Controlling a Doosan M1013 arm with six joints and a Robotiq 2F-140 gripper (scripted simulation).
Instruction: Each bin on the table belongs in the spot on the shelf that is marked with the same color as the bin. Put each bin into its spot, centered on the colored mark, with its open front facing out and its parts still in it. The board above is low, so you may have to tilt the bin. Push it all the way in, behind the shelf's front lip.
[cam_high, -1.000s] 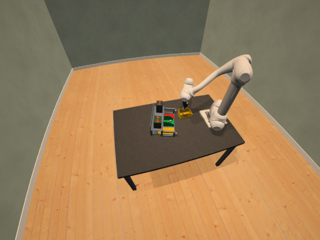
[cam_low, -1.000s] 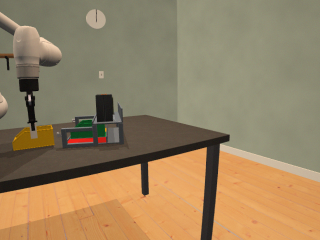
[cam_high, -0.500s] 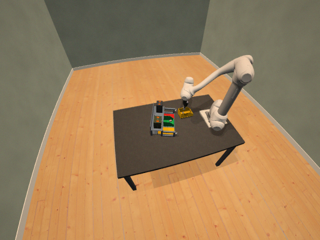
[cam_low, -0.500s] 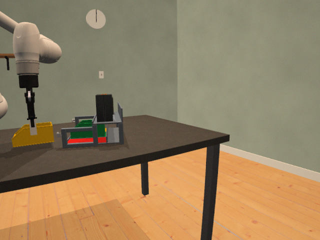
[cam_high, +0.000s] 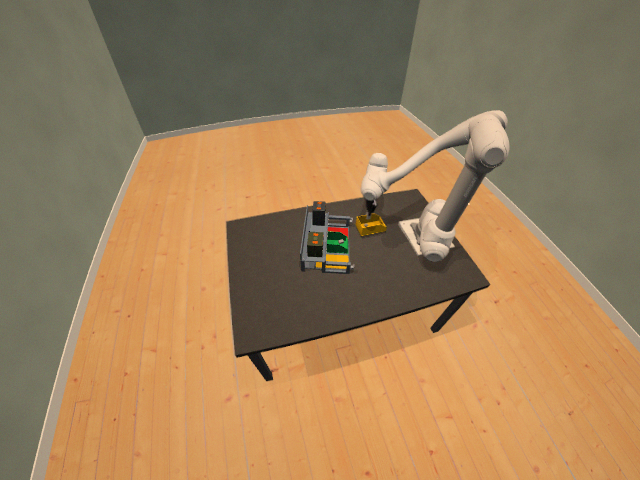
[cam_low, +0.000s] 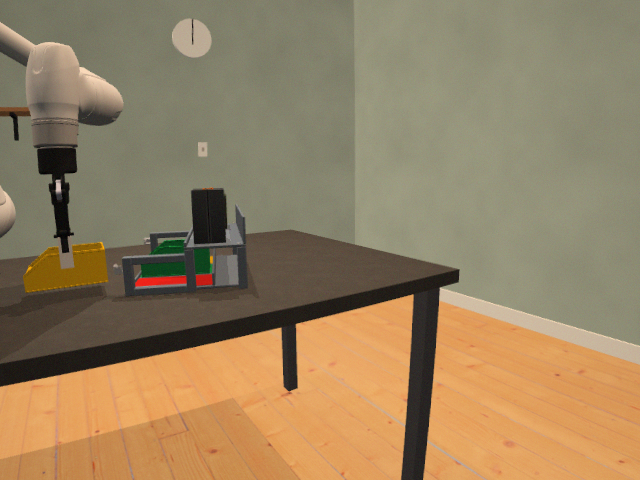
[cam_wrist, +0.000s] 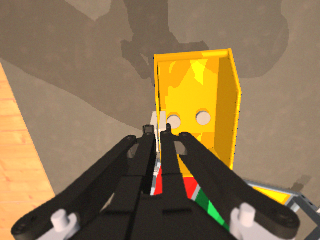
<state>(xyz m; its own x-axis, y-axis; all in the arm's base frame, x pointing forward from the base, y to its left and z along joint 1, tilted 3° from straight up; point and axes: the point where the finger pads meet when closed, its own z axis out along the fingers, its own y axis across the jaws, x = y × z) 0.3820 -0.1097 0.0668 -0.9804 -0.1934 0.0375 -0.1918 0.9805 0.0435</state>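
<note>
Right, your yellow bin (cam_high: 370, 227) (cam_low: 85, 268) (cam_wrist: 192, 85) hangs just above the dark table (cam_high: 289, 304) (cam_low: 330, 294), near the shelf's front and on the side toward the arm's base. The gripper (cam_high: 369, 212) (cam_low: 65, 251) (cam_wrist: 159, 119) is shut on one long side wall of it, so the bin's body lies wholly to one side of the fingers, its long axis running toward the shelf (cam_high: 303, 240) (cam_low: 190, 268) (cam_wrist: 295, 200). That offset is what your next move turns on: the yellow mark (cam_high: 337, 257) sits at the far end of the row, past the green bin (cam_high: 337, 242) (cam_low: 177, 263), so you likely need to carry sideways and centre the bin, not the fingers. Counting up, you have one arm, one gripper, two bins, two round pale parts in the yellow one, and two dark boxes on the upper board. The green bin sits in the middle spot; the red mark (cam_high: 338, 231) (cam_low: 170, 280) (cam_wrist: 192, 187) beside it shows bare. A one-wall grip may let the bin sag when you tilt it.

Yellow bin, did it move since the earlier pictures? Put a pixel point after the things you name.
Yes, the yellow bin (cam_high: 373, 230) (cam_low: 46, 274) (cam_wrist: 190, 95) went up a little, compared with the shelf (cam_high: 311, 227) (cam_low: 190, 271) (cam_wrist: 270, 187) in the exterior view.
</note>
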